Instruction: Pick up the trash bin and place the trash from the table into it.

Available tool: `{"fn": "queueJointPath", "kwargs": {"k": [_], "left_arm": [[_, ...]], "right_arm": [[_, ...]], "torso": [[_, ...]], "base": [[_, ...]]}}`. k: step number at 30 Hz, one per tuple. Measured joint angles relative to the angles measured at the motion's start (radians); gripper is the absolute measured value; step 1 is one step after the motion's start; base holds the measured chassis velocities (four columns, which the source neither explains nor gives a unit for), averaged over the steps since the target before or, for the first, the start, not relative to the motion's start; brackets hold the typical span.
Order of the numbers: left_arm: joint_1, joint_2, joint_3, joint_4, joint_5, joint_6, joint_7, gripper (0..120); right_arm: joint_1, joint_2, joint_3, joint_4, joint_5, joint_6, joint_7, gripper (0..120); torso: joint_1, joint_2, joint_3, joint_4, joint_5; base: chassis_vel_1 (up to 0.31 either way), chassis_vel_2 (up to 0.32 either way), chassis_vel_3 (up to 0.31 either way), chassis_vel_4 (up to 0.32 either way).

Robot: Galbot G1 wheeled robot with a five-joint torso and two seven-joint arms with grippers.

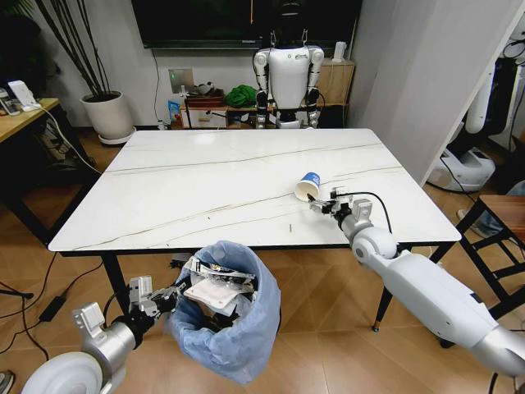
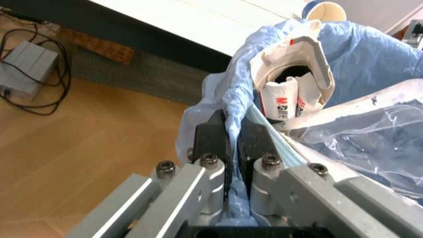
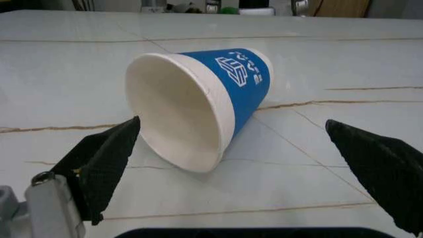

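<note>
A blue-white paper cup point(image 1: 308, 186) lies on its side on the right part of the white marble table point(image 1: 205, 180); its mouth faces the front edge. My right gripper point(image 1: 324, 203) hovers just in front of it, open. In the right wrist view the cup point(image 3: 211, 104) lies just beyond the two spread black fingertips point(image 3: 106, 158), untouched. Below the table's front edge hangs the trash bin point(image 1: 234, 328) with its light-blue bag, and white papers and wrappers point(image 1: 215, 287) lie in it. My left gripper point(image 2: 233, 144) is shut on the bin's rim and bag point(image 2: 370, 54).
A white humanoid robot point(image 1: 287, 74) stands beyond the table's far edge. A wooden chair point(image 1: 500, 213) is at the right, a potted plant point(image 1: 108, 115) and a wooden desk point(image 1: 25, 115) at the left. A power strip with cables point(image 2: 26, 67) lies on the floor.
</note>
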Motion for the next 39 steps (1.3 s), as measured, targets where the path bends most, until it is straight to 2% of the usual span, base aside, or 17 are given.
{"fn": "queueJointPath", "kwargs": {"k": [14,20,21,25,28,32,34,39], "left_arm": [[-0.003,-0.005,0.000,0.008,0.001,-0.001,0.004,0],[-0.007,-0.005,0.001,0.011,0.001,-0.002,0.004,0],[-0.007,-0.005,0.001,0.011,0.001,-0.002,0.004,0],[-0.007,-0.006,0.001,0.012,0.002,-0.002,0.005,0],[-0.007,-0.007,0.001,0.012,0.003,-0.002,0.005,0],[-0.005,-0.009,0.001,0.011,0.005,-0.002,0.005,0],[-0.005,-0.010,0.001,0.011,0.005,-0.002,0.006,0],[-0.002,-0.011,0.001,0.011,0.009,-0.002,0.006,0]], "right_arm": [[0.065,0.055,-0.027,-0.112,0.030,0.015,0.001,98],[0.076,0.056,-0.035,-0.119,0.048,0.021,-0.005,75],[0.076,0.056,-0.035,-0.119,0.048,0.021,-0.005,75],[0.078,0.055,-0.043,-0.118,0.052,0.023,-0.011,55],[0.079,0.055,-0.045,-0.118,0.053,0.024,-0.012,49],[0.077,0.053,-0.052,-0.115,0.053,0.026,-0.015,30],[0.075,0.053,-0.052,-0.114,0.053,0.027,-0.015,26],[0.072,0.048,-0.052,-0.105,0.061,0.027,-0.016,5]], "torso": [[0.000,0.000,0.000,0.0000,0.0000],[0.000,0.000,0.000,-0.0001,0.0000],[0.000,0.000,0.000,-0.0001,0.0000],[0.000,0.000,0.000,-0.0001,0.0000],[0.000,0.000,0.000,0.0000,0.0000],[0.000,0.000,0.000,0.0000,0.0000],[0.000,0.000,0.000,0.0000,0.0000],[0.000,0.000,0.000,0.0000,0.0000]], "base": [[0.000,0.000,0.000,0.000],[0.000,0.000,0.000,0.000],[0.000,0.000,0.000,0.000],[0.000,0.000,0.000,0.000],[0.000,0.000,0.000,0.000],[0.000,0.000,0.000,0.000],[0.000,0.000,0.000,0.000],[0.000,0.000,0.000,0.000]]}}
